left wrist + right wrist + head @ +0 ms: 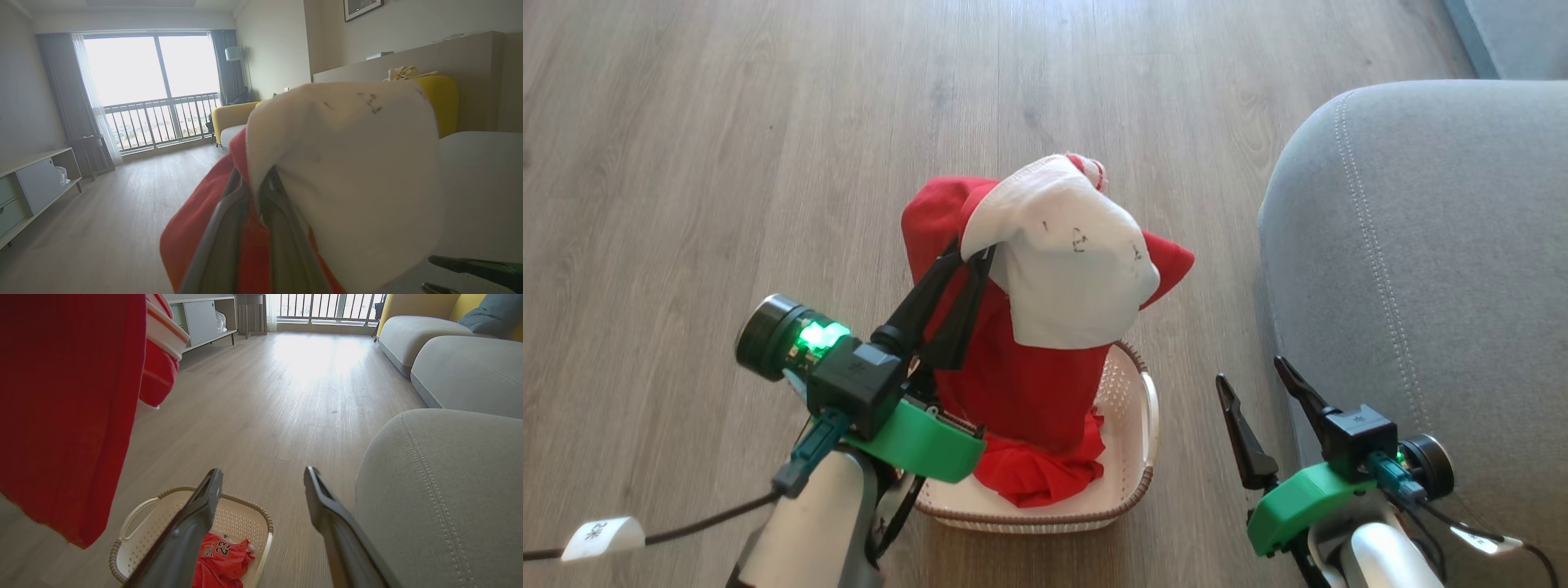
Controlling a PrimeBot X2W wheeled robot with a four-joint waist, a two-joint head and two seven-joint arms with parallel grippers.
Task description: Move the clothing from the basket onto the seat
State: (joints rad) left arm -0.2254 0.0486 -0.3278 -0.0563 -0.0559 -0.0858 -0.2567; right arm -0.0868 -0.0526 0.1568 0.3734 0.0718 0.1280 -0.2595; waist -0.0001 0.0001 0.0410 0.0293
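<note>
Holding one garment (1070, 269) up over the basket (1147, 408), the other lying inside.

Nearest, right claw (1251, 370) spread wide and gripping nothing, low between basket and seat (1437, 269). Next, crumpled on the basket's cream perforated bottom, the red jersey (220, 559), lettering and a 23 facing up. Above it, pinched in the closed left claw (974, 249): a fold where red cloth meets a large white panel with faint dark marks, the red body hanging straight down over the basket. Beside the basket's brown woven-look rim, the grey seat's rounded corner with its double line of pale stitching. Beyond, pale wooden floor (727, 163), with the basket resting on it.
</note>
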